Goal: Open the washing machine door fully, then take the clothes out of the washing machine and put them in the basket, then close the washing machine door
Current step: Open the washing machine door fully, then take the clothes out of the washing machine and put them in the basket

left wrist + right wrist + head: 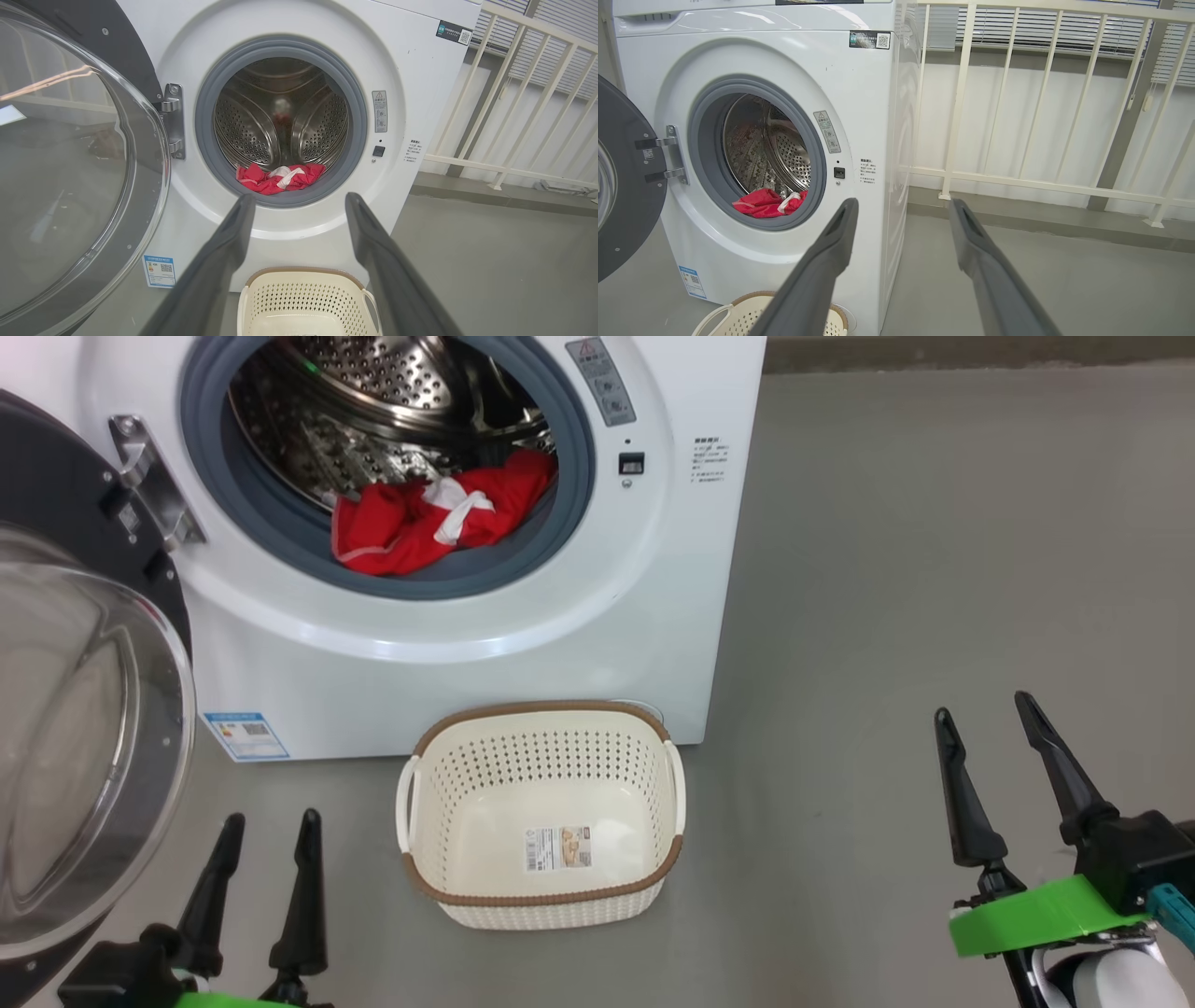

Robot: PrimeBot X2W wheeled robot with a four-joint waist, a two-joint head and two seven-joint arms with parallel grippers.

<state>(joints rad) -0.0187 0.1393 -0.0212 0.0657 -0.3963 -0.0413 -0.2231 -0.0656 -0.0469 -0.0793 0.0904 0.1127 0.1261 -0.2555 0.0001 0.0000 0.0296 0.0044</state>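
Nearest, both claws hang released and empty. The left gripper (271,815) is low at the near left, just beside the bulging glass of the washing machine door (84,747), which stands swung wide. The right gripper (983,707) is well apart at the near right, over bare floor (887,569). Between them the basket (546,707) stands empty at the foot of the washing machine (467,681).

Farther in, the red clothes (429,523) lie at the drum's front, draped onto the grey gasket (467,581).

Likely trouble:
- A left-arm reach could clip the door and swing it inward.
- Cloth could snag on the gasket or drop short of the basket.
- The light basket could get shoved.

The head view lays out the 2 claws and the basket's sticker (558,848). The left wrist view looks straight to the drum's back. The right wrist view adds the machine's side and a white railing (956,116) beyond.
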